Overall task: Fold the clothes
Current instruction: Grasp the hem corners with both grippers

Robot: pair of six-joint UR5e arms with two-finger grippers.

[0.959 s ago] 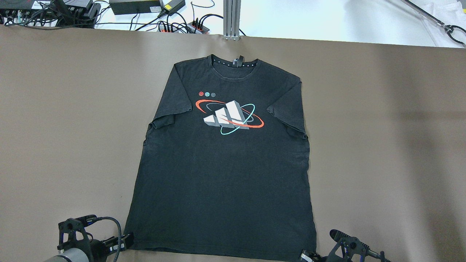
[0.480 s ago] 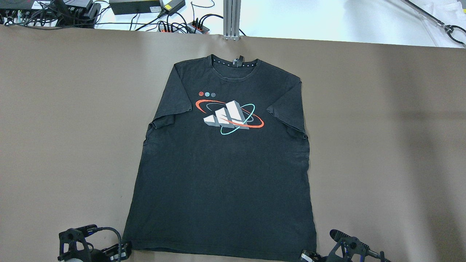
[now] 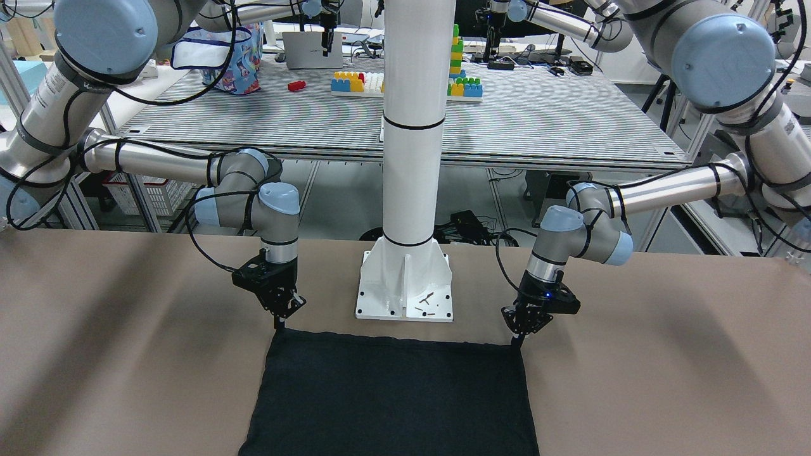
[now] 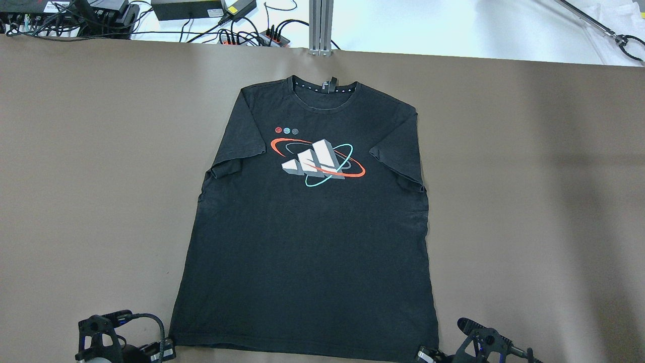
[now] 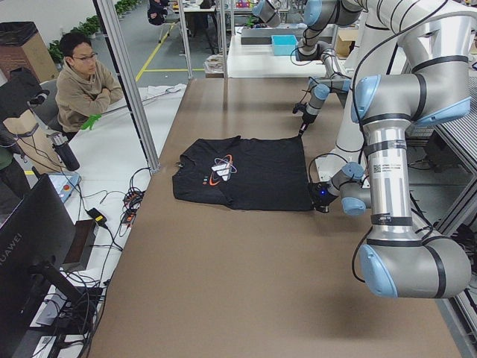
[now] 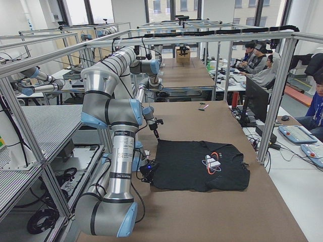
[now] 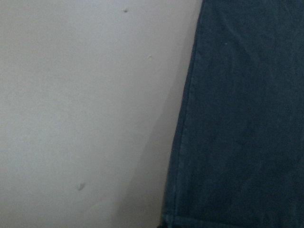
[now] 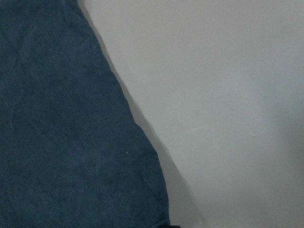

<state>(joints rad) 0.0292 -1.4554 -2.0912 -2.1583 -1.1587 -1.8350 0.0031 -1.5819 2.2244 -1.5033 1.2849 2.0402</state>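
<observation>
Black T-shirt [image 4: 307,252] spread flat, print [image 4: 318,161] up, on the brown table [image 4: 529,201], midway between the left and right edges, collar [image 4: 325,93] toward the far edge, hem [image 3: 393,338] along the near edge just in front of the white base plate [image 3: 405,297]. Left gripper [image 3: 518,335] pointed down at the hem corner on the robot's left, right gripper [image 3: 279,322] at the other hem corner, tips touching or just beside the cloth. Opening width and any hold on the fabric: both grippers closed, likely pinching the hem corners. No fingers in either wrist view, only the shirt's side edge against bare table. Judged as the start of the first fold, hem toward the far edge. Best to confirm a pinch through both layers at each corner before lifting. Then raise both corners together and level, just clear of the table. Keep the hem lightly taut between the arms, without stretching. Travel straight toward the far edge for stacked side seams, and lay the hem down square near the collar. Likely faults: a one-layer grab, or a skewed fold from uneven arm speed.
</observation>
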